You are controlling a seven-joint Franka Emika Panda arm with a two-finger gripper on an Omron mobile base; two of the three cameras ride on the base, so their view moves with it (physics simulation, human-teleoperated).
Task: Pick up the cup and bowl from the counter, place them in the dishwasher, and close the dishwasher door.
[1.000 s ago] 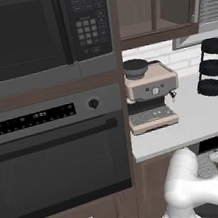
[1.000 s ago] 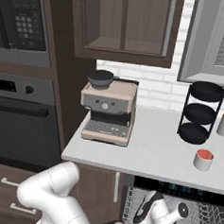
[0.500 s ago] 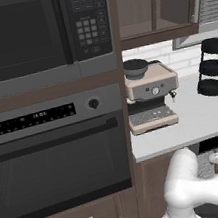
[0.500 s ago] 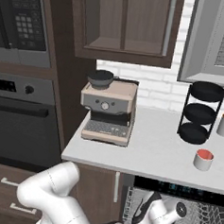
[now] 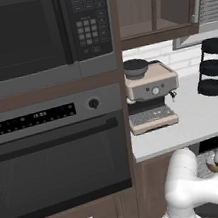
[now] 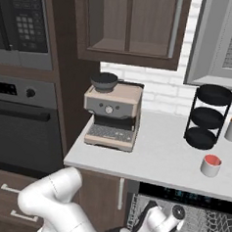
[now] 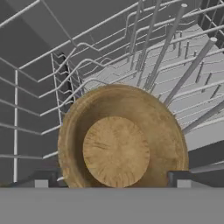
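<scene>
The light grey counter (image 6: 154, 157) carries a coffee machine (image 6: 112, 115), a black three-tier stand (image 6: 208, 117) and the small cup (image 6: 211, 166) — all before a white brick wall, with a black oven (image 5: 57, 161) on the left. Below the slab, the gripper (image 7: 112, 177) holds its fingers on both sides of the bowl (image 7: 122, 140) over the dishwasher (image 6: 194, 219) wire rack (image 7: 52, 87) — I cannot tell if it really clamps it.

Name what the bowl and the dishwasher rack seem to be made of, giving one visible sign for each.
The bowl looks like wood with a matte brown finish: grain-like streaks cross its flat inner base. It could equally be glazed ceramic with a wood pattern. The dishwasher rack looks like coated metal wire: thin, smooth grey rods in a grid.
</scene>
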